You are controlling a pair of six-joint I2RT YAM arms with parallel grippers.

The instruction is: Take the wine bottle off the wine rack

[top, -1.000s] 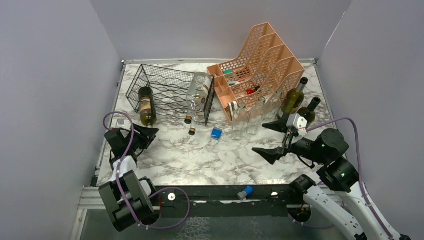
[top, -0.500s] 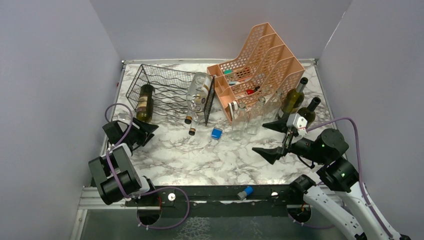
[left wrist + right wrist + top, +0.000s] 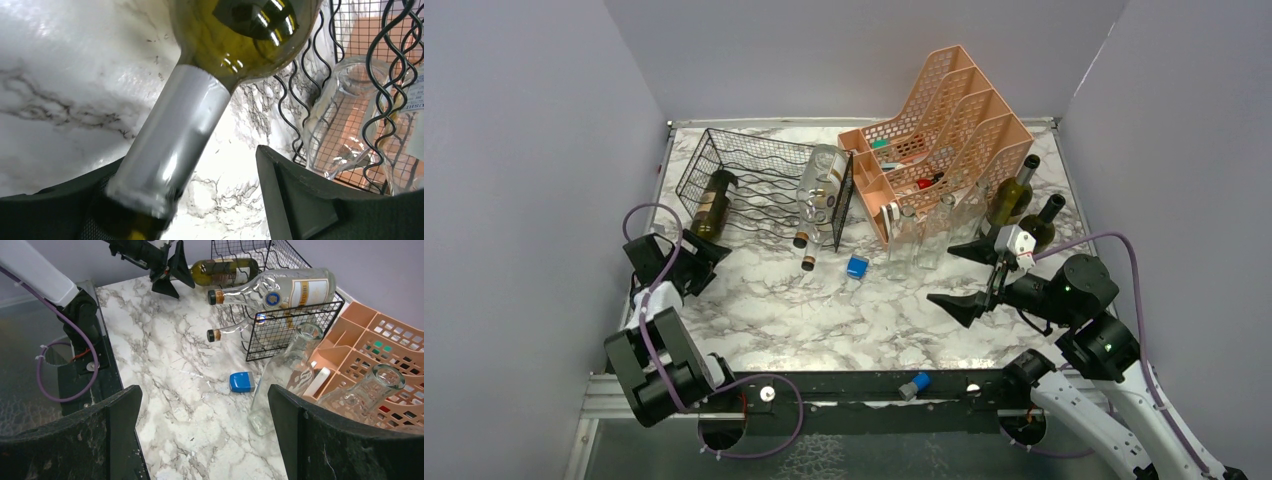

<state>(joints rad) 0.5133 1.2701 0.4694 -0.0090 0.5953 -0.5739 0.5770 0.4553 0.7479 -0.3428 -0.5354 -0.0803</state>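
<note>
Top view: high above the near edge of the marble table [image 3: 824,310], looking down over all of it; the widest and farthest view.
Left wrist view: very near, low over the table, facing the wire rack [image 3: 387,50] at the right of the frame; a green bottle [image 3: 185,115] fills the centre.
Right wrist view: raised, mid-distance, looking across the table toward the left arm [image 3: 35,270] at upper left.
Shared: rack and green bottle show in all three.

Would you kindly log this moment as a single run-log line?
left gripper open around wine bottle neck | bottle lying in wine rack | right gripper open, holding nothing
</note>
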